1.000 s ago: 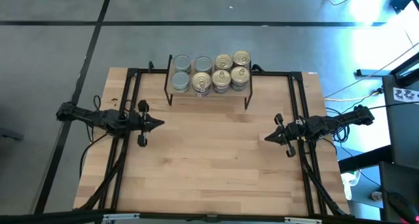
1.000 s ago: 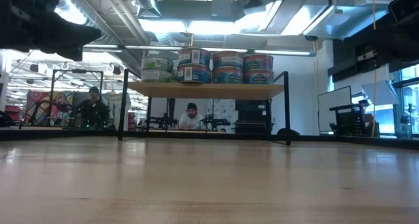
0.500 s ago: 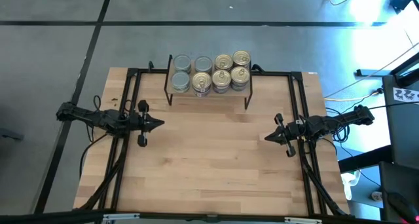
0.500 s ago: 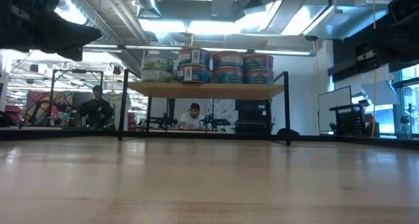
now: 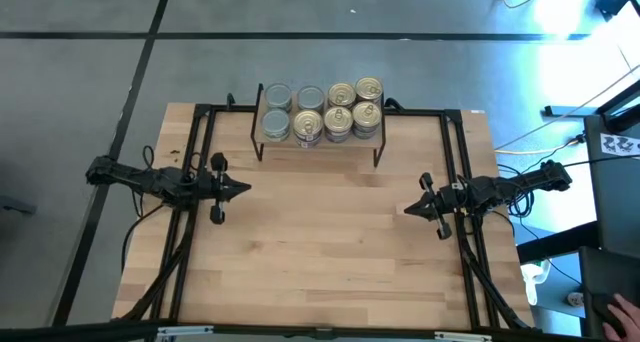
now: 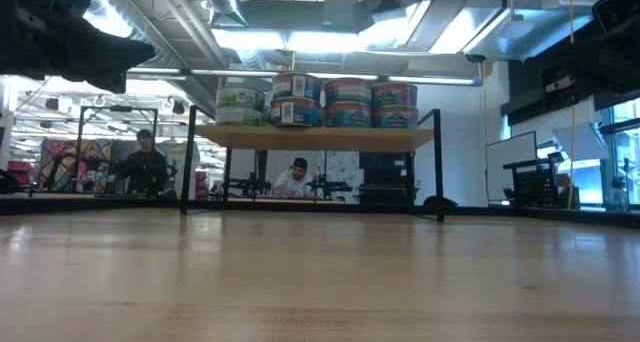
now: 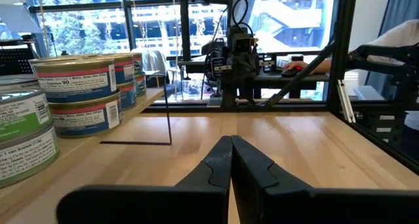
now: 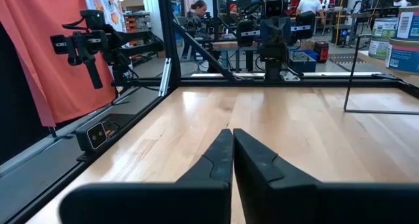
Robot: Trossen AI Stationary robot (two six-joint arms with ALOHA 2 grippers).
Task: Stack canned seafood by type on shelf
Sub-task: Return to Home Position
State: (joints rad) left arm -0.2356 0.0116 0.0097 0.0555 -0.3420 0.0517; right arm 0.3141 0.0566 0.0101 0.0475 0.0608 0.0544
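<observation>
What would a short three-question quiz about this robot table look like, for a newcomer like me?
1. True or false: the left gripper and the right gripper are both shut, with nothing held.
2. Where are the cans? A: on the shelf. B: in the grippers. C: in a basket.
3. Fill in: seen from table height, the cans stand stacked ___ high.

Key: 1 true; 2 A; 3 two.
</observation>
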